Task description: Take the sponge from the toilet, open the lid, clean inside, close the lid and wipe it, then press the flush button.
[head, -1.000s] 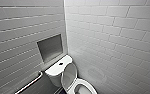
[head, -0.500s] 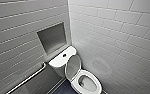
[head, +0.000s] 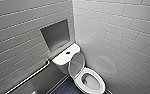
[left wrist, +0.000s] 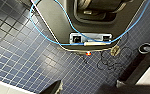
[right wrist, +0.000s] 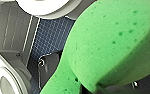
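Right end effector [right wrist: 103, 88] is squeezing shut on the sponge [right wrist: 111, 42], holding it up off the floor, prob. to keep it ready for scrubbing. The lid [head: 76, 63] is standing up vs. the tank, so the toilet [head: 101, 81] is lying open. Left end effector [left wrist: 88, 88] is hanging open w/ nothing in it, over blue floor tiles [left wrist: 21, 57].

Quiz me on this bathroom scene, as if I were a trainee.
1. True or false: the lid is shut.
2. What colour is the sponge? A) yellow B) green C) pink
3. Fill in: the flush button sits on top of the ____.
Key: 1 false, it stands raised; 2 B; 3 tank.
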